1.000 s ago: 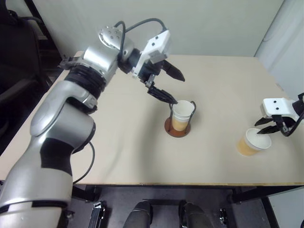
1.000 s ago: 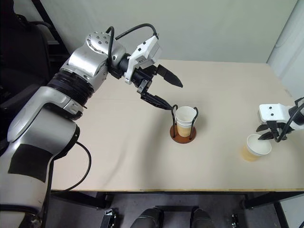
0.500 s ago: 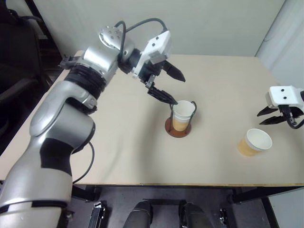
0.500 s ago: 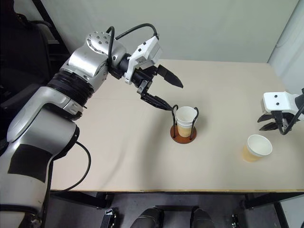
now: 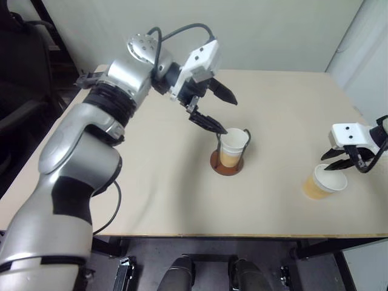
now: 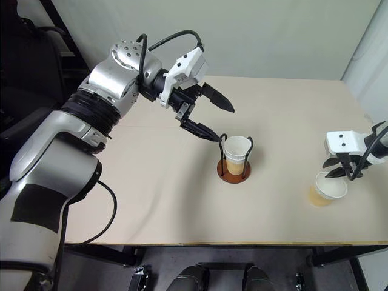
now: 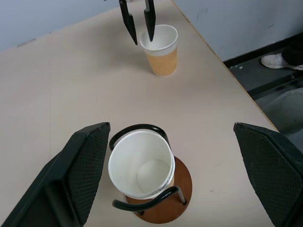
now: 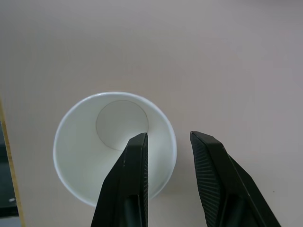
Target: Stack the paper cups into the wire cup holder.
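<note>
The wire cup holder (image 5: pixel 227 165) stands mid-table on its reddish-brown base. A paper cup (image 5: pixel 233 144) sits upright between its two dark wire loops. My left gripper (image 5: pixel 226 115) hangs just above and to the left of the holder, open wide and empty. A second paper cup (image 5: pixel 324 180), tan-orange with a white inside, stands upright near the table's right edge. My right gripper (image 8: pixel 169 136) is narrowly open over that cup's rim (image 8: pixel 172 144). One finger (image 8: pixel 135 170) is above the cup's inside and the other is outside it, with a gap on both sides of the rim.
The pale table (image 5: pixel 151 182) has its front edge close below the loose cup and its right edge just beyond it. A wall runs behind the table. A dark chair (image 5: pixel 18 91) stands off the left side. A white shoe (image 7: pixel 277 60) lies on the floor past the table's edge.
My right gripper lifted up and away to the right from the loose cup, then came back down over its rim. The cup and my left arm stayed put.
</note>
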`<move>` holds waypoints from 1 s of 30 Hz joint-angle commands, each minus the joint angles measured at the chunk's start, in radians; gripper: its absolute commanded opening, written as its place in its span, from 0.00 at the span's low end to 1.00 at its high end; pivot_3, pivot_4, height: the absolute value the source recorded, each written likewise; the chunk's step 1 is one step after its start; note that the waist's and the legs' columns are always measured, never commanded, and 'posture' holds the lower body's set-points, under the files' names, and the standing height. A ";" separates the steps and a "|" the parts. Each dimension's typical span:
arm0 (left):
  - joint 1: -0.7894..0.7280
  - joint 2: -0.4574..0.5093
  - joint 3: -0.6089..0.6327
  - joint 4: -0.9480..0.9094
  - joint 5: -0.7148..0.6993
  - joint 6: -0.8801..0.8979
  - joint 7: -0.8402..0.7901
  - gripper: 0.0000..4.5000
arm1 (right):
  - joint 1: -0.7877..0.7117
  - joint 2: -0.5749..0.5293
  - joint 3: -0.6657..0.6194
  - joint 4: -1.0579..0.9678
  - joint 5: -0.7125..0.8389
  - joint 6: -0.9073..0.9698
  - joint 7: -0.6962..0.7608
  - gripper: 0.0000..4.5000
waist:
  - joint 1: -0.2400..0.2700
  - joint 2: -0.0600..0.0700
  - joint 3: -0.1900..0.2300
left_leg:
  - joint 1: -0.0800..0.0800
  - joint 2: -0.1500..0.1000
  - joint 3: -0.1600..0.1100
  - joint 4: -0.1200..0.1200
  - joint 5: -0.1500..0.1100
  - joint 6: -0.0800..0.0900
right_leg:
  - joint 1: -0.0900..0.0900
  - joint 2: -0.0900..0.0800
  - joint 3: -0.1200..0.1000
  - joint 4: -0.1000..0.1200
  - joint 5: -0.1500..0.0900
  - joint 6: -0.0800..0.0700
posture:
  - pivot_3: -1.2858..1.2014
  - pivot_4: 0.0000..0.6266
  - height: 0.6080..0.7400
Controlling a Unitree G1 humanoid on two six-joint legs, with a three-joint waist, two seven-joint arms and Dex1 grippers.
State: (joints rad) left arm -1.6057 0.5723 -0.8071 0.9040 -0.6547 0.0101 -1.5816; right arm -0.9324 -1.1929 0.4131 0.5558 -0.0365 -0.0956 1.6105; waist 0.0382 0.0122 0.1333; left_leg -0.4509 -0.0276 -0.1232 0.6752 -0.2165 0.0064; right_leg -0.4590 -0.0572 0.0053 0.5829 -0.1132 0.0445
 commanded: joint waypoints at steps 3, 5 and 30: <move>-0.012 0.023 0.001 -0.031 -0.025 0.002 -0.033 1.00 | -0.031 0.017 -0.019 0.028 -0.034 -0.026 0.004 0.31 | 0.000 0.000 0.000 | 0.000 0.000 0.000 0.000 0.000 0.000 | 0.000 0.000 0.000 0.000 0.000 0.000 | 0.52 0.24 1.00; -0.011 0.026 0.001 -0.033 -0.026 0.004 -0.033 1.00 | -0.035 0.023 -0.017 0.030 -0.038 -0.029 0.004 0.31 | -0.001 0.000 0.000 | 0.000 0.000 0.000 0.000 0.000 0.000 | 0.000 0.000 0.000 0.000 0.000 0.000 | 0.52 0.24 1.00; -0.013 0.039 -0.007 -0.050 -0.046 0.009 -0.033 1.00 | -0.045 0.031 0.032 0.099 -0.102 -0.108 0.004 0.01 | -0.001 0.000 0.000 | 0.000 0.001 0.000 0.000 0.000 0.000 | 0.000 0.000 -0.001 0.000 0.001 -0.001 | 0.52 0.24 1.00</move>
State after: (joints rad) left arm -1.6056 0.6009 -0.8261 0.8796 -0.6789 0.0171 -1.5816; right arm -0.9539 -1.1533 0.4474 0.6569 -0.1381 -0.1930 1.6106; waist 0.0376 0.0123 0.1333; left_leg -0.4505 -0.0270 -0.1230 0.6752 -0.2167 0.0065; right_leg -0.4589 -0.0574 0.0046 0.5828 -0.1121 0.0430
